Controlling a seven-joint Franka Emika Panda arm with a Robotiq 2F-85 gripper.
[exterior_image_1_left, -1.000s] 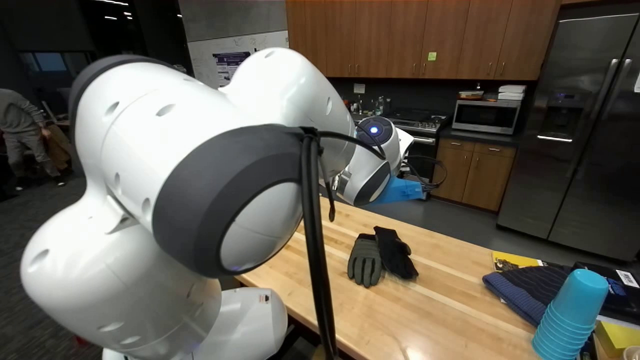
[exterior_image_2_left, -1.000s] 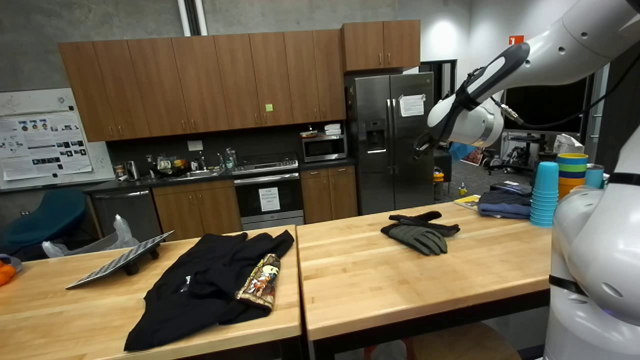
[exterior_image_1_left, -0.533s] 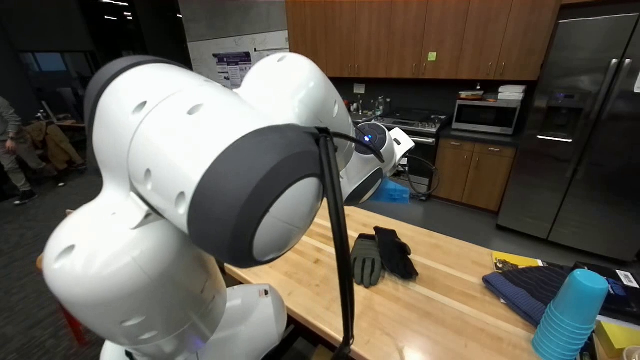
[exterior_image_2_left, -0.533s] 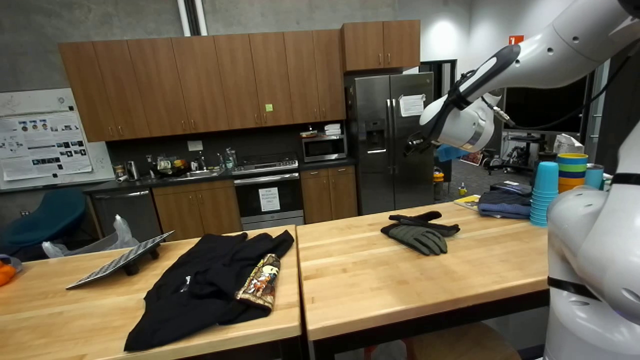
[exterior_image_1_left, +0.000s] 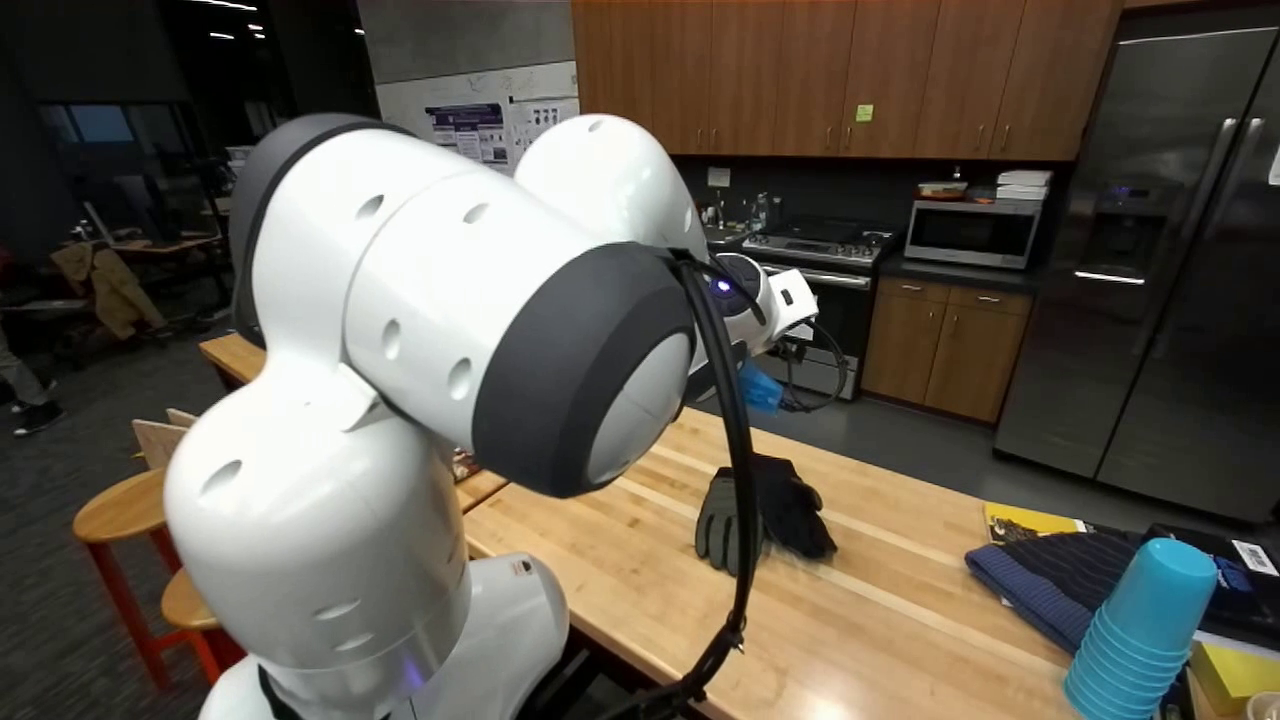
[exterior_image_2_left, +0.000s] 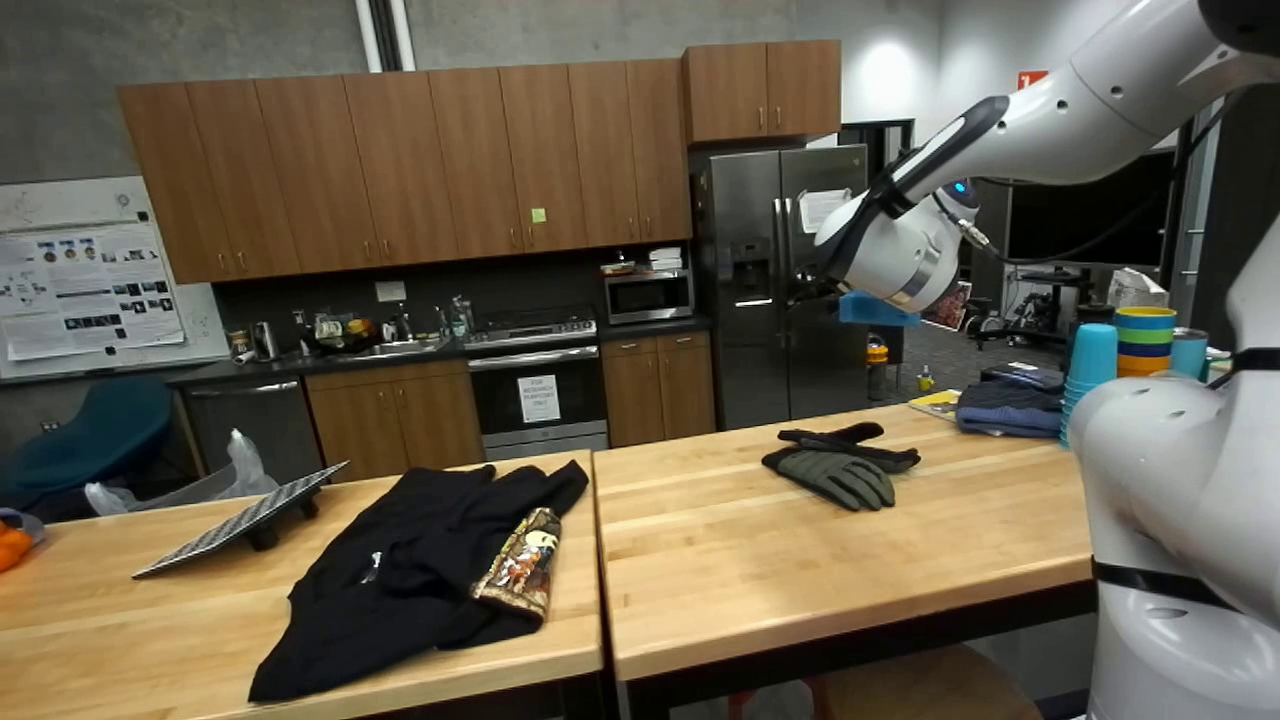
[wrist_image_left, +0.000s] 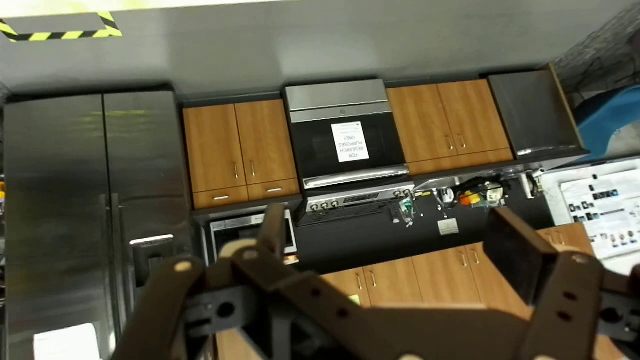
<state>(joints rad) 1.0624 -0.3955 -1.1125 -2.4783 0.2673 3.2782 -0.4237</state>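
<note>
So the end effector (wrist_image_left: 390, 240) is spread wide, nothing between its tips, hanging in midair facing the oven (wrist_image_left: 315, 145), probably high to clear the desk (exterior_image_1_left: 900, 630). Nearest are the gray glove (exterior_image_1_left: 716, 525) and black glove (exterior_image_1_left: 795, 508), both on the desk and touching, I guess because they're a pair. In an exterior view the gray one's long axis runs roughly up-down, its fingers toward the near edge; the black one slants down to the right. Further out, a knit hat (exterior_image_1_left: 1050, 580) and stacked blue cups (exterior_image_1_left: 1140, 625)
</note>
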